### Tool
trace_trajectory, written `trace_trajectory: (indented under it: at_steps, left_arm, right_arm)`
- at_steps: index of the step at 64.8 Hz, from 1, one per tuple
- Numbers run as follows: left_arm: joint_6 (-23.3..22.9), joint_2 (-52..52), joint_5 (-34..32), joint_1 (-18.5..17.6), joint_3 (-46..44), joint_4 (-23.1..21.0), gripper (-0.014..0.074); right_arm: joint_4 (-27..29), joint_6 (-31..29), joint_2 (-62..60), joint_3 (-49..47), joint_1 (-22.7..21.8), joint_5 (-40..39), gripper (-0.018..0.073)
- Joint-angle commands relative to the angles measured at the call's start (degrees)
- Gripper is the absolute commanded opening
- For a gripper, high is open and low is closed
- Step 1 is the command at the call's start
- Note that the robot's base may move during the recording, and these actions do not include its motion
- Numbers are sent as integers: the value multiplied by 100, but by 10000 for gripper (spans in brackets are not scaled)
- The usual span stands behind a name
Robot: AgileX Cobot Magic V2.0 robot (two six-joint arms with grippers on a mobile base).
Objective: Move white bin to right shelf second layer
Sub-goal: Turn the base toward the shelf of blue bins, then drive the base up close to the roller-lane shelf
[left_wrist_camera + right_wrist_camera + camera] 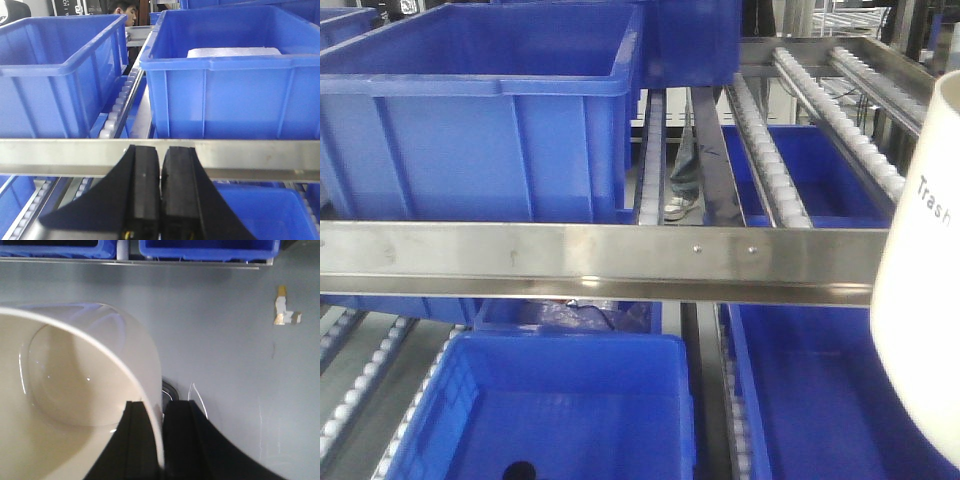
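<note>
Clearly, your right gripper (pixel 160 412) pinches the rim of the bin (pixel 920 300), "Trash" legible on its side; your left gripper (pixel 160 162) has its fingers pressed together.

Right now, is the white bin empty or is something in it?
Empty, as far as shows: the right wrist view looks into the white bin, and only its bare glossy walls and base appear.

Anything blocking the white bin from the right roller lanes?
The white bin, pinched at its rim by the right gripper, hangs in front of the steel front rail, seemingly reaching below it, so it likely must lift over. The roller lanes behind look bare; the blue crate sits further left.
</note>
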Motion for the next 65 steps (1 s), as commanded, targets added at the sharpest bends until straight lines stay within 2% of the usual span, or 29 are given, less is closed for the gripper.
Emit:
trace_trajectory:
  at_steps: [1, 65]
  left_arm:
    - [-15, -87, -481, 2, 211, -35, 85]
    - [-15, -87, -481, 2, 211, -35, 85]
  right_arm:
    - [-67, -11, -31, -166, -37, -200, 69]
    - [-67, -11, -31, -166, -37, -220, 69]
